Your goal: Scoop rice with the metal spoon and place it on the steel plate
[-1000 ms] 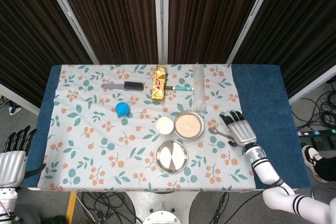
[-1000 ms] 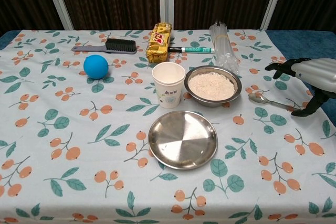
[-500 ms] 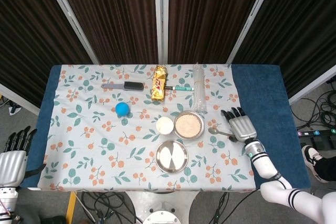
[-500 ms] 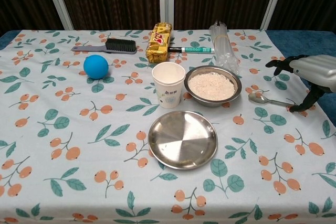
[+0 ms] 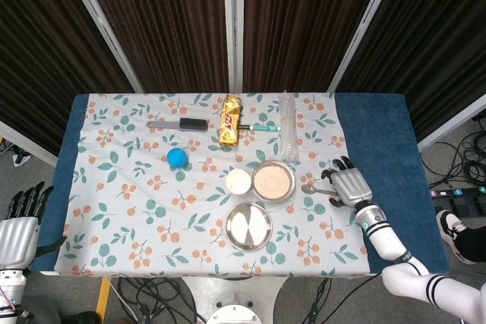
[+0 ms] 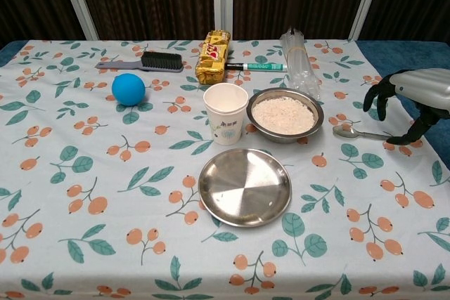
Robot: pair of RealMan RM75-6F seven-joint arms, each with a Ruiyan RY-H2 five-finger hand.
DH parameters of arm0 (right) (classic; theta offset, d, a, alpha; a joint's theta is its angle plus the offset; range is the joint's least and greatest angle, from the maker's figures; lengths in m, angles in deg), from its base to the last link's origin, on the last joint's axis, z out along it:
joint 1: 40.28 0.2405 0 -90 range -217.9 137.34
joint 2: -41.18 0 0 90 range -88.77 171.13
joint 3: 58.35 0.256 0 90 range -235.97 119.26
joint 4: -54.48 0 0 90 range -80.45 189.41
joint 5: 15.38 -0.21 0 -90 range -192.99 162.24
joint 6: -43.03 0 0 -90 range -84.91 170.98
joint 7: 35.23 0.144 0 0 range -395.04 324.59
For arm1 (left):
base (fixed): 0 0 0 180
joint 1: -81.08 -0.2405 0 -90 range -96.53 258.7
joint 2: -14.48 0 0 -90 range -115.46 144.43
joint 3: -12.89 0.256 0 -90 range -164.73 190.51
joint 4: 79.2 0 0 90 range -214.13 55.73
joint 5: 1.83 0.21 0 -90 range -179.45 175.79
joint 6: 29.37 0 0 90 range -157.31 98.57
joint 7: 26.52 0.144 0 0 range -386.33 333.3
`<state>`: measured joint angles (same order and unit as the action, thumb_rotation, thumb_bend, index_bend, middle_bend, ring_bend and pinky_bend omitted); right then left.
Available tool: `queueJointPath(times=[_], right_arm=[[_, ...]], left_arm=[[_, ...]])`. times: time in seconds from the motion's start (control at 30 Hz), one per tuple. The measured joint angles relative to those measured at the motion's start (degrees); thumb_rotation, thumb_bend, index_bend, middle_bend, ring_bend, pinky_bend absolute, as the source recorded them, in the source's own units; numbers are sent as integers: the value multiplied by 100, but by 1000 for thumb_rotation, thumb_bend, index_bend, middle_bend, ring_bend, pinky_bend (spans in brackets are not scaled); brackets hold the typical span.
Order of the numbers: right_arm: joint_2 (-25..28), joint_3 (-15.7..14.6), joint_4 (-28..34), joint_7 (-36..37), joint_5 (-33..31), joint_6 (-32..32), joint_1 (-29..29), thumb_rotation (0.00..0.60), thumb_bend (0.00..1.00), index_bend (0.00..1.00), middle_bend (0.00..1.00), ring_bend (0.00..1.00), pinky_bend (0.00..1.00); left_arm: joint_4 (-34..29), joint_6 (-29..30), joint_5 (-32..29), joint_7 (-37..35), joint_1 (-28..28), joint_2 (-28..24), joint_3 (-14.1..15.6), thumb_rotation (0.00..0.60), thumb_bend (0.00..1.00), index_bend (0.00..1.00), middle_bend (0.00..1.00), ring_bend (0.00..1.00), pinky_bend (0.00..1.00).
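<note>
Right hand (image 6: 411, 100) now curling down over the spoon (image 6: 360, 133), fingers bent where half a second back they were splayed flat. In the head view, hand (image 5: 349, 186) slid a touch forward and closer to the handle end, right of centre frame. Means the grasp is on, not landed yet: fingers (image 6: 376, 100) arched apart over the handle, thumb dropped on the near side, handle lying between them. Cannot tell whether any tip is touching the metal; nothing pinched so far by the look of it.

Spoon flat on the cloth, right side of the chest view, bowl end pointing toward the rice bowl (image 6: 284, 116), handle running off under the hand. Small, thin, shiny, probably slippery to lift off a soft cloth.

Rice heaped pale in the bowl, centre right. Plate (image 6: 245, 187) bare and gleaming, just below the bowl, lower centre. Cup (image 6: 226, 113) just beside the bowl on its left.

Left hand (image 5: 21, 221) parked at lower left of the head view, off the table, fingers straight and close together, holding nothing.
</note>
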<state>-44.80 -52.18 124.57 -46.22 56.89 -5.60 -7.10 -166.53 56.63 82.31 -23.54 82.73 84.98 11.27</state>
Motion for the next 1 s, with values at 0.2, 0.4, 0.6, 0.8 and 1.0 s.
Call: queueJointPath(times=[0.2, 0.4, 0.6, 0.8, 1.0], right_arm=[[-157, -2, -179, -31, -150, 111, 48, 600, 158, 447, 466, 134, 0], [-253, 2, -302, -70, -248, 189, 108, 600, 161, 454, 481, 139, 0], [-344, 20, -428, -88, -363, 287, 163, 600, 197, 473, 489, 153, 0], [-379, 34, -446, -129, -471, 396, 228, 600, 252, 492, 509, 168, 0], [-342, 32, -393, -175, -553, 442, 256, 600, 259, 495, 515, 172, 0]], left_arm=[[18, -4, -23, -27, -22, 9, 16, 600, 31, 76, 44, 26, 31], [45, -21, -28, -52, -24, 27, 26, 600, 30, 76, 44, 26, 30], [93, -64, -57, -83, -16, 53, 23, 600, 31, 76, 44, 26, 31], [145, -70, -71, -121, -18, 77, 19, 600, 31, 76, 44, 25, 31], [188, -93, -79, -142, -11, 96, 18, 600, 30, 76, 44, 25, 31]])
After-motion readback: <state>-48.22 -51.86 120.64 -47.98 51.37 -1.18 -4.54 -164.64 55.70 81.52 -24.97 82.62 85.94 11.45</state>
